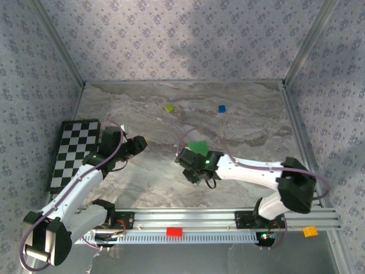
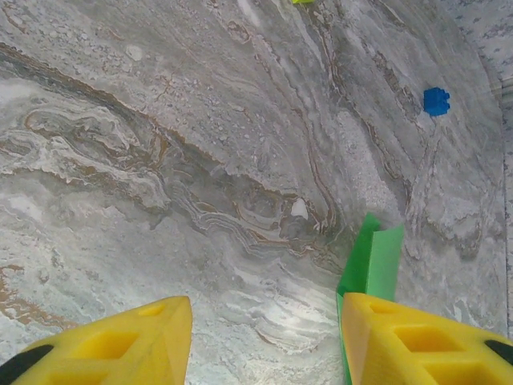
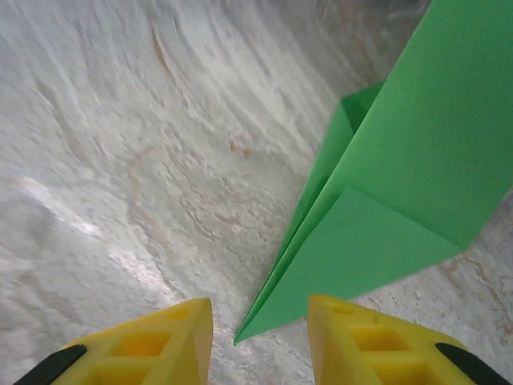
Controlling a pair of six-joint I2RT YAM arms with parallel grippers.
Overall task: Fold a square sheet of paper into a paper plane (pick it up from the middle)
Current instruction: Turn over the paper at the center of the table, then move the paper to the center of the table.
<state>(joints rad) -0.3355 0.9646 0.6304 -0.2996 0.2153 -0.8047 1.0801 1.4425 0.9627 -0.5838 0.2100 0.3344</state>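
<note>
The paper plane (image 3: 401, 176) is a folded bright green dart with layered flaps, and it rests on the marble table (image 1: 245, 123). Its pointed tip reaches into the gap between my right gripper's yellow fingers (image 3: 369, 337), touching neither. My right gripper (image 3: 260, 309) is open. From above, the green paper (image 1: 198, 147) pokes out just beyond the right gripper (image 1: 191, 165) near the table's middle. My left gripper (image 1: 137, 145) hovers to the left, well apart from the plane. It is open (image 2: 264, 313) over bare marble, and a strip of the green paper (image 2: 377, 261) shows past its right finger.
A black-and-white checkerboard (image 1: 74, 154) lies at the left edge under the left arm. A small yellow-green block (image 1: 169, 108) and a blue block (image 1: 222, 108) sit toward the back. Patterned walls close in three sides. A red block (image 1: 174, 232) sits on the front rail.
</note>
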